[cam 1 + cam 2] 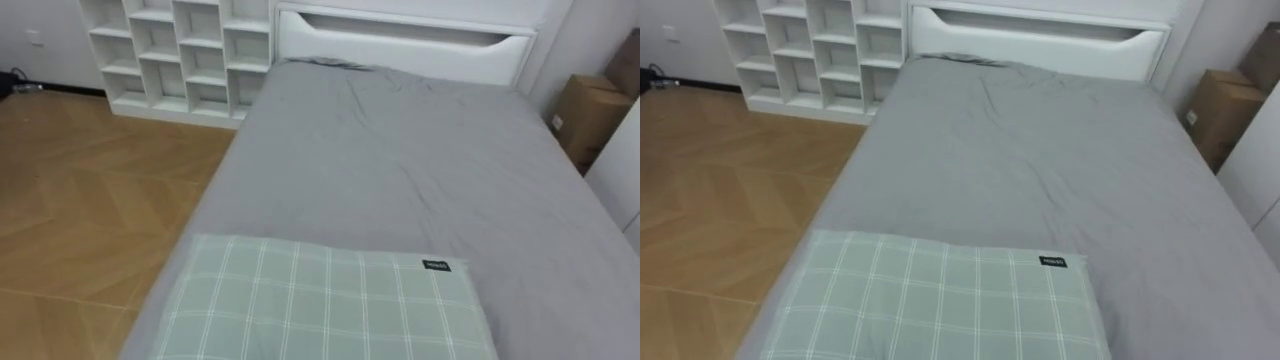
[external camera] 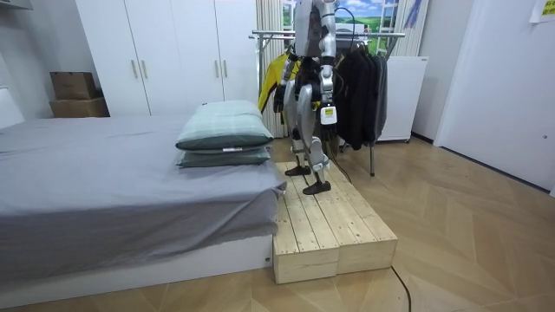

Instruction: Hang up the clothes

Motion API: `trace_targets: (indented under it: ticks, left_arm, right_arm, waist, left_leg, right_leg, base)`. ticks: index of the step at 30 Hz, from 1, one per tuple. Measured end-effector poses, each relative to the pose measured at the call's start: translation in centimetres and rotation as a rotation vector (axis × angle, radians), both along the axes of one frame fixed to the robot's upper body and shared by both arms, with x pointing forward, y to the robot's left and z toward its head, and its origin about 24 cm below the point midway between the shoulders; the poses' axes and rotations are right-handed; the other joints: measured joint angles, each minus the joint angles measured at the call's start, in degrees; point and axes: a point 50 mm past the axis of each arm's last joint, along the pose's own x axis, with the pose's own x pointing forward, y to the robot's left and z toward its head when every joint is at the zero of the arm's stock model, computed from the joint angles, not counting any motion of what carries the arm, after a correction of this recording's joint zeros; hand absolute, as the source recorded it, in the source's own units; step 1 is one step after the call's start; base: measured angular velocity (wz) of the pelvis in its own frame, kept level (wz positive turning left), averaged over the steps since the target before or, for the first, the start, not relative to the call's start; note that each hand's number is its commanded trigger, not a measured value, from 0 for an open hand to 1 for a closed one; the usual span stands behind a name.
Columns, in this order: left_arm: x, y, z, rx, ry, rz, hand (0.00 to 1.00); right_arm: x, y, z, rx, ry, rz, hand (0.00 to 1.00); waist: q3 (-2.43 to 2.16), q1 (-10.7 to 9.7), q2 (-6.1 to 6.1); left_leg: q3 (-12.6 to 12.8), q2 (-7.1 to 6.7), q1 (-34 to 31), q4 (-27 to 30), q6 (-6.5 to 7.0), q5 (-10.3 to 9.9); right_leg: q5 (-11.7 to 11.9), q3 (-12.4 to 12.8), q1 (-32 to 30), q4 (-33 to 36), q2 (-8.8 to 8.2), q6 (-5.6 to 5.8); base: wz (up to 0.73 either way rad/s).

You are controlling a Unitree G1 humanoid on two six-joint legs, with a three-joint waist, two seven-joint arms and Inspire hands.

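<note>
Robot upright on a wooden platform [image 2: 334, 227] at the pillow end of the bed [image 1: 400, 170], both feet on the planks, body turned toward the mattress.

Left hand [image 2: 328, 120] hangs low at its hip on the side nearest me. Too small from here to read: cannot tell whether the fingers are spread, curled or holding anything.

Clothes: dark garments [image 2: 360, 91] hang in a bunch on the clothes rack [image 2: 381, 35], just behind the fingers and a little to the room view's right of them. A yellow garment [image 2: 276, 82] hangs on the same rack, past the robot's body from the fingers, on the room view's left. Whether any of it touches the hand, I cannot tell.

On the bed side of the fingers: a green checked pillow [image 1: 320, 300] stacked on a grey pillow [image 2: 224, 158], near the mattress edge, close to the platform. Grey sheet beyond, lightly creased, running to a white headboard [image 1: 400, 45] well away from the hand.

Farther out: white cubby shelves [image 1: 180, 55] beside the headboard on the robot's left, a cardboard box [image 1: 590, 115] on its right, white wardrobe doors [image 2: 165, 52] behind the bed.
</note>
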Motion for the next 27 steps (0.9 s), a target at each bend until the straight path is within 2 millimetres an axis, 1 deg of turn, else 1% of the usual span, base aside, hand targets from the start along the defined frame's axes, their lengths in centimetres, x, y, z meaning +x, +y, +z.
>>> trace_targets:
  ticks: [1, 3, 4, 6, 7, 9, 11, 14, 17, 19, 24, 27]
  left_arm:
    - [0.3, 0.0, 0.0, 0.002, -0.01, -0.013, 0.0]
    - [1.1, 0.2, 0.1, 0.01, -0.033, -0.04, 0.0]
    - [1.6, 0.2, 0.1, 0.013, -0.05, -0.048, 0.0]
    - [2.0, 0.2, 0.2, 0.015, -0.067, -0.059, 0.0]
    - [2.3, 0.2, 0.2, 0.02, -0.072, -0.062, 0.0]
    - [2.3, 0.0, 0.1, 0.027, -0.075, -0.061, 0.0]
    - [2.1, -0.3, 0.0, 0.032, -0.075, -0.054, 0.0]
    - [2.0, -0.3, 0.0, 0.037, -0.075, -0.052, 0.0]
    - [2.0, -0.3, 0.0, 0.04, -0.076, -0.048, 0.0]
    - [2.0, -0.4, 0.0, 0.04, -0.077, -0.048, 0.0]
    - [2.1, -0.4, 0.0, 0.053, -0.085, -0.063, 0.0]
    - [2.0, -0.5, 0.0, 0.053, -0.082, -0.068, 0.0]
  right_arm:
    - [-0.2, 0.0, 0.0, 0.007, -0.002, -0.018, 0.0]
    - [-0.7, 0.2, -0.2, 0.025, 0.003, -0.057, 0.0]
    - [-1.0, 0.2, -0.3, 0.033, 0.009, -0.078, 0.0]
    - [-1.1, 0.3, -0.3, 0.041, 0.009, -0.1, 0.0]
    - [-1.1, 0.3, -0.3, 0.05, 0.004, -0.127, 0.0]
    - [-1.3, 0.3, -0.3, 0.066, -0.002, -0.182, 0.0]
    - [-1.8, 0.4, -0.4, 0.095, -0.012, -0.28, 0.0]
    - [-2.5, 0.4, -0.4, 0.116, -0.011, -0.335, 0.0]
    - [-3.9, 0.4, -0.6, 0.154, -0.006, -0.45, 0.0]
    - [-4.4, 0.5, -0.6, 0.159, -0.003, -0.49, 0.0]
    - [-4.6, 0.6, -0.7, 0.162, -0.008, -0.518, 0.0]
    - [-4.6, 0.6, -0.7, 0.163, -0.009, -0.514, 0.0]
  waist:
    - [0.12, -0.02, -0.13]
    - [0.23, -0.18, -0.47]
    - [0.3, -0.07, -0.54]
    - [0.3, -0.01, -0.49]
    - [0.3, -0.26, -0.49]
    - [0.25, -0.63, -0.18]
    - [0.26, -1.3, 0.1]
    - [0.26, -1.43, 0.17]
    - [0.19, -1.81, 0.29]
    - [0.13, -1.95, 0.39]
    - [0.05, -2.23, 0.58]
    - [0.02, -1.74, 0.53]
  left_leg:
    - [-0.42, 0.04, 0.05, 0.04, -0.13, 0.02]
    - [-0.87, 0.19, 0.08, 0.22, -0.45, -0.04]
    - [-0.94, 0.45, -0.06, 0.69, -0.8, -0.25]
    - [-0.96, 0.98, -0.18, 0.97, -1.27, -0.53]
    - [-1.11, 1.09, -0.21, 0.99, -1.49, -0.52]
    - [-1.32, 1.22, -0.25, 1.02, -1.74, -0.47]
    - [-1.31, 1.25, -0.15, 0.76, -2.03, -0.33]
    - [-1.07, 1.24, -0.02, 0.49, -2.25, -0.15]
    - [-0.85, 1.21, 0.17, 0.42, -2.35, -0.04]
    - [-0.77, 1.22, 0.23, 0.43, -2.36, -0.01]
    - [-0.69, 1.21, 0.34, 0.34, -2.34, 0.01]
    - [0.04, 1.22, 1.39, -1.2, -2.38, 0.55]
  right_leg:
    - [-0.1, -0.07, 0.38, -0.26, 0.15, -0.05]
    - [-0.31, -0.13, 1.17, -0.98, 0.45, -0.37]
    - [-0.55, -0.16, 1.23, -0.9, 0.71, -0.6]
    - [-0.66, -0.13, 1.23, -0.88, 1.23, -0.78]
    - [-0.87, -0.14, 1.24, -0.89, 1.39, -1.11]
    - [-1.09, -0.19, 1.29, -0.89, 1.52, -1.31]
    - [-1.34, -0.53, 1.33, -0.96, 1.51, -1.36]
    - [-1.48, -0.33, 1.26, -1.12, 1.54, -1.49]
    - [-1.48, -0.06, 1.68, -1.94, 1.59, -1.5]
    - [-1.48, 0.02, 1.68, -1.9, 1.6, -1.51]
    - [-1.47, 0.07, 1.7, -1.7, 1.58, -1.51]
    - [-1.47, 0.86, 1.69, -1.66, 1.61, -1.51]
  base:
    - [0.19]
    - [0.17]
    - [0.0]
    - [0.0]
    - [0.0]
    - [0.02]
    - [0.0]
    - [-0.05]
    - [-0.04]
    - [0.0]
    - [0.0]
    - [-0.1]
